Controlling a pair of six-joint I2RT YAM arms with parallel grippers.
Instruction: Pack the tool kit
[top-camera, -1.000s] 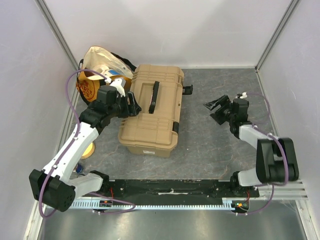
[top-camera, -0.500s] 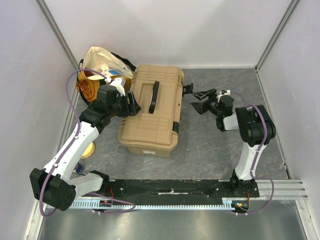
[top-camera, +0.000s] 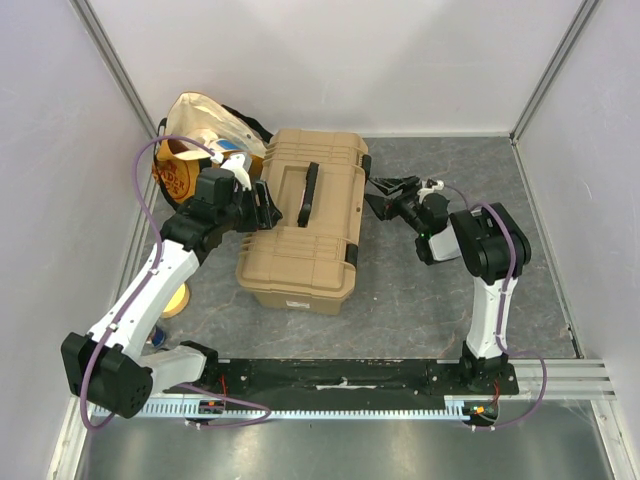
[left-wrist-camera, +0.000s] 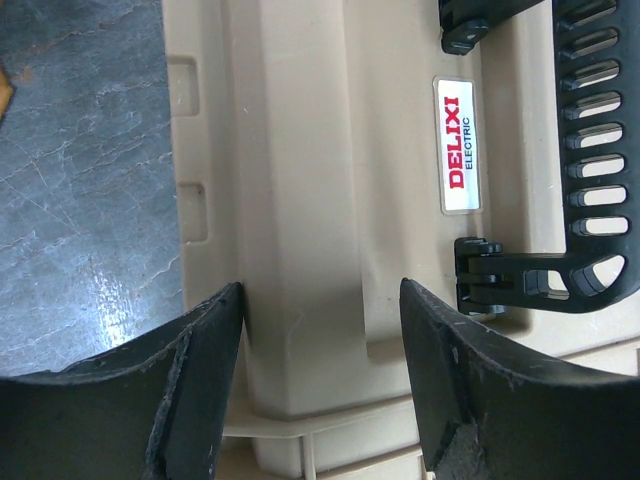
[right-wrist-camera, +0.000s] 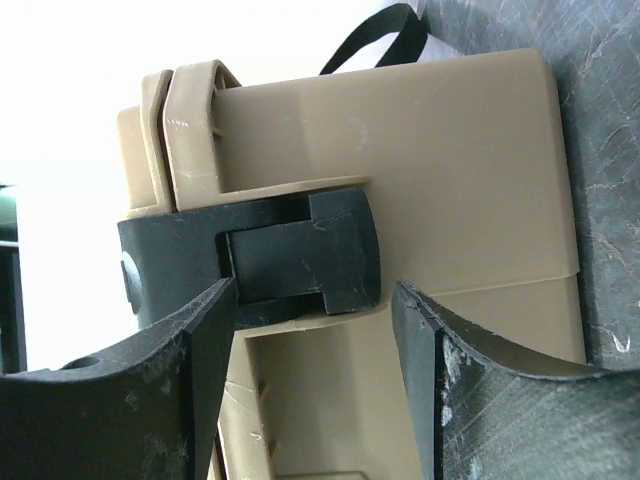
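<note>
Right claw (right-wrist-camera: 312, 292) stands apart around the black latch (right-wrist-camera: 300, 255), left claw (left-wrist-camera: 320, 292) parted over the lid (left-wrist-camera: 320, 150) of the closed tool kit (top-camera: 305, 235), left of centre on the worktop (top-camera: 420, 290); rigid, smooth and likely heavy, it is best worked by latch or handle (top-camera: 308, 193).

The grey table (top-camera: 430, 300) bears toolbox (top-camera: 300, 250) and bag (top-camera: 195, 120).

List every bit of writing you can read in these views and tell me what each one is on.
"DELIXI": red letters on the white label on the toolbox lid, left wrist view.
"ELECTRIC": small dark letters beside it, same label.
Print on the orange bag, top view: too small to read.
Sticker on the toolbox's near side, top view: too small to read.
</note>
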